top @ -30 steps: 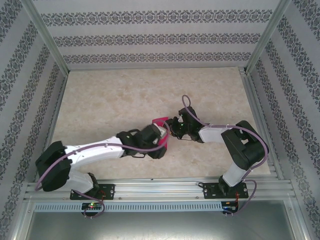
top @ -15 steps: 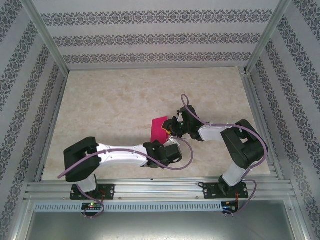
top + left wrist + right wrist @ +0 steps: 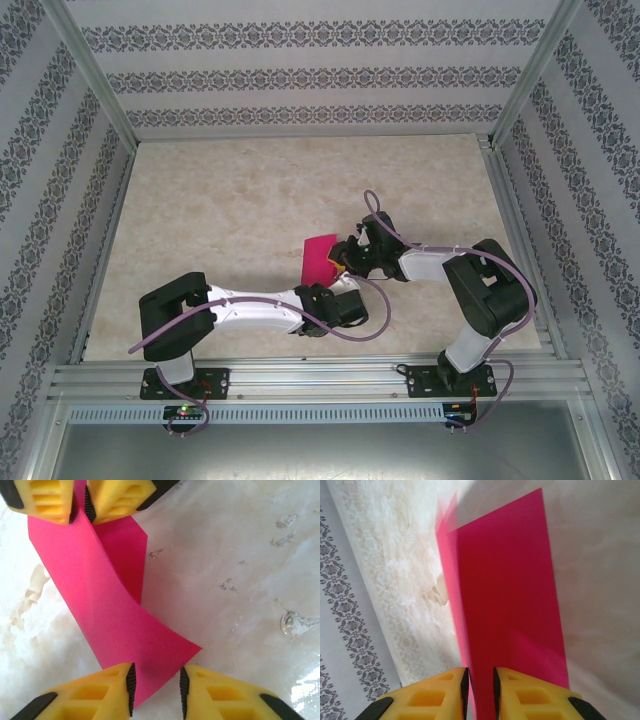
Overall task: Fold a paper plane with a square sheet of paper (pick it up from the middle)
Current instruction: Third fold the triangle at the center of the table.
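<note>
As the top camera has it: a thin magenta-pink paper sheet (image 3: pixel 318 258), creased narrower than square, sits about mid-table over the marbled beige table (image 3: pixel 220 200), with both arms closing on it.
Long axis, from above: roughly far-to-near. It's a blunt strip, with no nose to point anywhere yet.
Arms, from above: the right gripper (image 3: pixel 343 258) is at the sheet's right edge, and the left gripper (image 3: pixel 322 287) comes in at the near end.
Left wrist view: the paper sheet (image 3: pixel 110 610) bows in a soft curve from the right gripper (image 3: pixel 82 510) at the top down to the left gripper (image 3: pixel 156 672) at the bottom. A shadow beneath suggests it hangs clear of the table.
Left claw: the jaws stand partly apart with the paper's end lying between the pads. They do not bite yet.
Right wrist view: the right gripper (image 3: pixel 480 672) has its fingers partly apart around the paper sheet (image 3: pixel 510 590), which stretches straight away from them. The patterned wall (image 3: pixel 345 605) is off to the left.
Step in hand: this looks like the start of a two-handed hold on a half-folded sheet, well short of a plane.
Next move: it calls for the left pads to close squarely and gently on that end, because limp paper buckles. The strip must then be held taut for the corner folds.
</note>
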